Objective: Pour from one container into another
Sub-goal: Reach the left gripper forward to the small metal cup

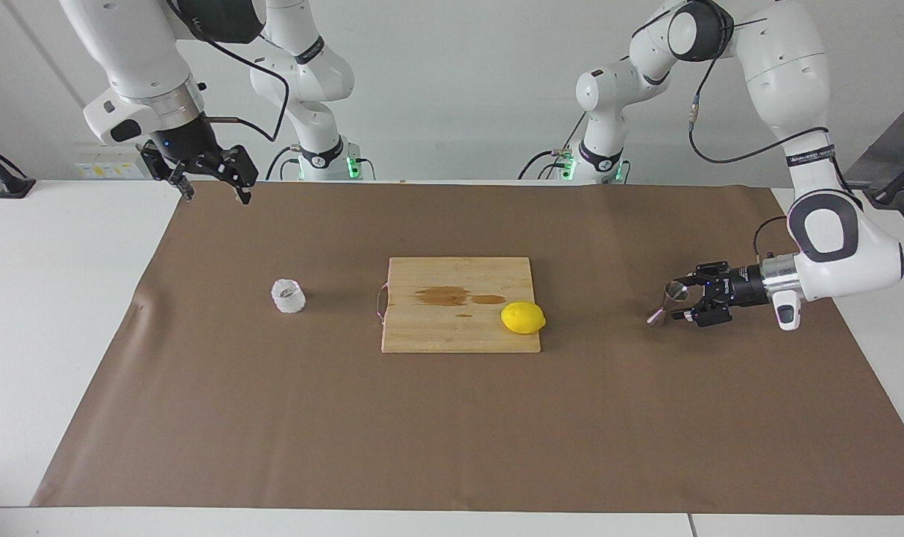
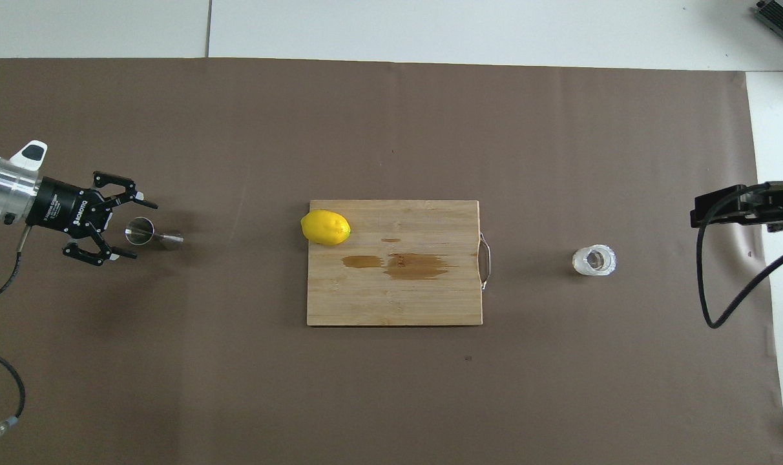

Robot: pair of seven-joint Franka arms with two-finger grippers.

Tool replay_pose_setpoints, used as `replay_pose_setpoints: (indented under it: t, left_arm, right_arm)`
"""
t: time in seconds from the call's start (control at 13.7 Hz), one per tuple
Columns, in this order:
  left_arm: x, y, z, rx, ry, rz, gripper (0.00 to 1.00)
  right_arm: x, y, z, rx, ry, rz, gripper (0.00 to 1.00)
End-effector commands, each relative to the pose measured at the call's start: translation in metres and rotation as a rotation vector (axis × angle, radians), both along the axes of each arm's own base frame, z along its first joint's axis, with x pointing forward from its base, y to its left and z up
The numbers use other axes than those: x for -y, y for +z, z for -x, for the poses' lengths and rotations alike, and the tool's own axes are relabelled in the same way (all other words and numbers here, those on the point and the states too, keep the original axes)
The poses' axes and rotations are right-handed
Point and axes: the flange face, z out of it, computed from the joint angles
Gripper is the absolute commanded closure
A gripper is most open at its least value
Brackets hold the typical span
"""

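Overhead view shows a wooden board (image 2: pixel 394 290) at the middle of the brown mat (image 2: pixel 365 400) that covers most of the counter (image 2: pixel 430 26). A lemon (image 2: pixel 325 227) lies on the board's corner toward the left arm's end and farther from the robots; brown stains mark the board's middle, and a metal handle sits on its edge toward the right arm's end. Nothing stands between the board and either task thing.

The jigger (image 2: pixel 151 234) stands on the mat near the left arm's end, level with the lemon. The left gripper (image 2: pixel 133 230) lies low and sideways with its jaws wide open, one finger on each side of the jigger's rim; whether a finger touches it is not clear. It holds nothing.

The cup (image 2: pixel 594 261) stands on the mat toward the right arm's end, well apart from the board. What it contains cannot be made out.

The right gripper (image 1: pixel 213 194) hangs open and empty over the mat's edge at the right arm's end; the overhead view cuts it off at the frame's edge.
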Motion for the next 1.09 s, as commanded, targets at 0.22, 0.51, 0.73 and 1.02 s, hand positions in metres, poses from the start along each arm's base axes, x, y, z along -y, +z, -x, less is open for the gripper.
replay_pose_setpoints:
  t: [0.22, 0.51, 0.73, 1.02]
  left_arm:
    - [0.0070, 0.0131, 0.0047, -0.009, 0.050, -0.014, 0.00]
    - [0.0126, 0.0126, 0.0032, -0.016, 0.057, -0.023, 0.23]
    - [0.0107, 0.0123, 0.0030, -0.015, 0.059, -0.023, 0.25]
    - [0.0079, 0.0114, 0.0033, -0.016, 0.064, -0.022, 0.38]
  right_arm:
    - [0.0035, 0.0010, 0.0007, -0.012, 0.013, -0.004, 0.00]
    - [0.0035, 0.0010, 0.0007, -0.012, 0.013, -0.004, 0.00]
    - [0.0035, 0.0010, 0.0007, -0.012, 0.013, -0.004, 0.00]
    - [0.0035, 0.0010, 0.0007, -0.012, 0.013, -0.004, 0.00]
